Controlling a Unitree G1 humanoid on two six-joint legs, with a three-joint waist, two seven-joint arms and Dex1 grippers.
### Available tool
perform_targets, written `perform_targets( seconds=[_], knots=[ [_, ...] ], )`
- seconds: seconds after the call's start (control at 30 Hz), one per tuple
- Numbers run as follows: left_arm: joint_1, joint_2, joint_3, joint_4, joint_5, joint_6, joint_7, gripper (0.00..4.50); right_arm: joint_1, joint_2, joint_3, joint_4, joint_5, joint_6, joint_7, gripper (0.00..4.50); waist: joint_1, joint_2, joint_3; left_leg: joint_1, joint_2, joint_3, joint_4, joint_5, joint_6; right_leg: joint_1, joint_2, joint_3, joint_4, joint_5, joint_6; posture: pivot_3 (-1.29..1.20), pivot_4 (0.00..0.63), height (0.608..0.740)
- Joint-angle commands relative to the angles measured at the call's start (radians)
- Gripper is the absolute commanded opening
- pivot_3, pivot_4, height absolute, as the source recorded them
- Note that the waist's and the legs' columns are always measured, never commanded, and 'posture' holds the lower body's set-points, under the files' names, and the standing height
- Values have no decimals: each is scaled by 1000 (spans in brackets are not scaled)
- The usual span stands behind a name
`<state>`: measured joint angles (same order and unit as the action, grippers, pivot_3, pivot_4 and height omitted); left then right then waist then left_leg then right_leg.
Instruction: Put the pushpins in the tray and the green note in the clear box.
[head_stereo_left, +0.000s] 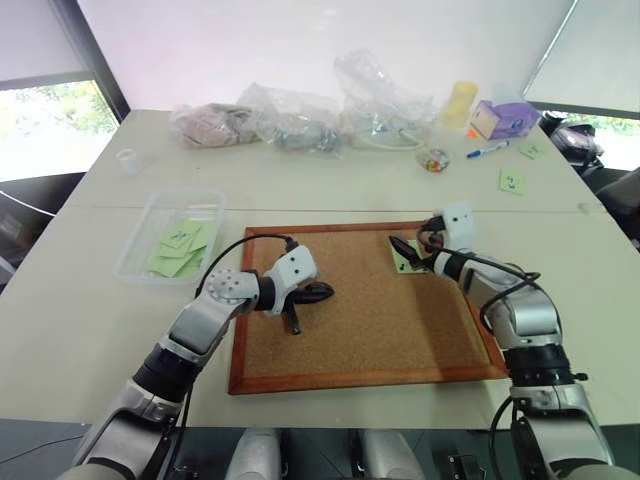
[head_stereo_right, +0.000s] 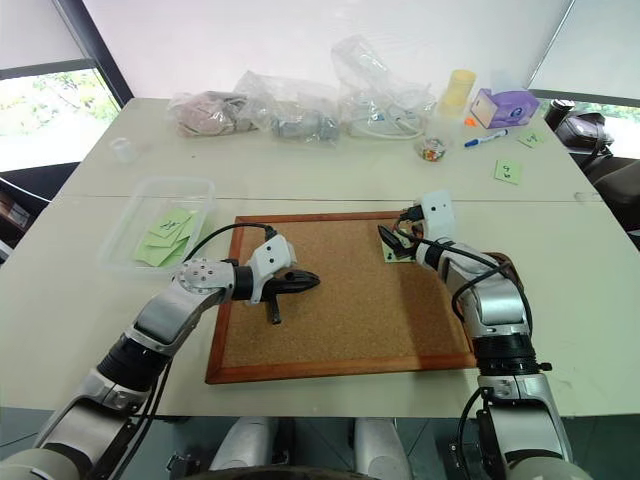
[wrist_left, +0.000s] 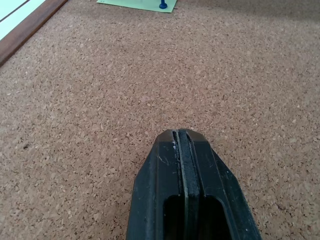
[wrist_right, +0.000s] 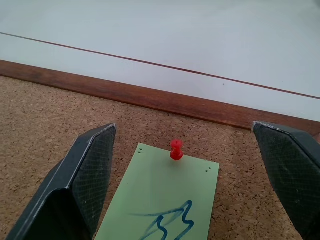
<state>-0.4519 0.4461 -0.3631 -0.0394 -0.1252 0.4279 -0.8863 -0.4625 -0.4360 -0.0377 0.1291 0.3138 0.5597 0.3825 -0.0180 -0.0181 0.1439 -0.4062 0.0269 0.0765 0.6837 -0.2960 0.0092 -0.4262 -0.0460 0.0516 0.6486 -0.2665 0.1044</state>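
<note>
A green note (wrist_right: 162, 200) with a blue scribble lies on the cork board (head_stereo_left: 370, 320) near its far right corner, pinned by a red pushpin (wrist_right: 176, 149). My right gripper (wrist_right: 182, 127) is open just above the board, one finger on each side of the note and pin, touching neither. In the left wrist view a blue pushpin (wrist_left: 163, 5) sticks in a green note's edge (wrist_left: 135, 2). My left gripper (head_stereo_left: 322, 292) is shut and empty, low over the board's left half. The clear box (head_stereo_left: 140, 262) sits left of the board holding several green notes. The tray is in plain view.
Soft plastic bags (head_stereo_left: 300, 120), a yellow cup (head_stereo_left: 460, 100), a purple box (head_stereo_left: 505, 118), a marker (head_stereo_left: 487, 150) and a small dish of coloured bits (head_stereo_left: 433, 160) line the table's far side. Two more green notes (head_stereo_left: 512, 181) lie at the far right. A small clear cup (head_stereo_left: 127, 158) stands at the far left.
</note>
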Motion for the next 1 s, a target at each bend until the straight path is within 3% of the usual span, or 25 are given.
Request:
perform_targets(
  seconds=[0.03,0.13,0.23,0.47,0.77,1.0],
  knots=[
    [18,13,-20,7,24,-1,-13,0,-36,11,1,18,-21,-26,18,4424,-1,0,0,0,0,0,0,0,0,0,0,0,0,0,0,0,150,737],
    [14,5,-15,18,26,-5,-9,0,-49,18,4,49,-34,-26,26,4424,-1,0,0,0,0,0,0,0,0,0,0,0,0,0,0,0,150,737],
    [13,0,-11,28,27,-9,-2,0,-57,24,-1,64,-39,-31,38,3591,-1,0,0,0,0,0,0,0,0,0,0,0,0,0,0,0,150,737],
    [16,-8,-5,40,30,-18,2,0,-61,36,-9,67,-34,-15,46,49,0,0,0,1,0,0,0,0,0,1,-1,0,0,0,0,0,150,737],
    [-4,-6,-1,74,47,-49,5,0,-55,49,-36,54,-22,-9,54,49,0,1,0,1,0,0,0,0,0,1,-1,0,0,0,0,0,150,737],
    [11,0,-14,76,45,-54,-16,0,-50,79,-94,6,-12,-134,39,49,0,1,0,1,0,1,0,0,0,1,-1,0,0,0,0,0,150,737]
  ],
)
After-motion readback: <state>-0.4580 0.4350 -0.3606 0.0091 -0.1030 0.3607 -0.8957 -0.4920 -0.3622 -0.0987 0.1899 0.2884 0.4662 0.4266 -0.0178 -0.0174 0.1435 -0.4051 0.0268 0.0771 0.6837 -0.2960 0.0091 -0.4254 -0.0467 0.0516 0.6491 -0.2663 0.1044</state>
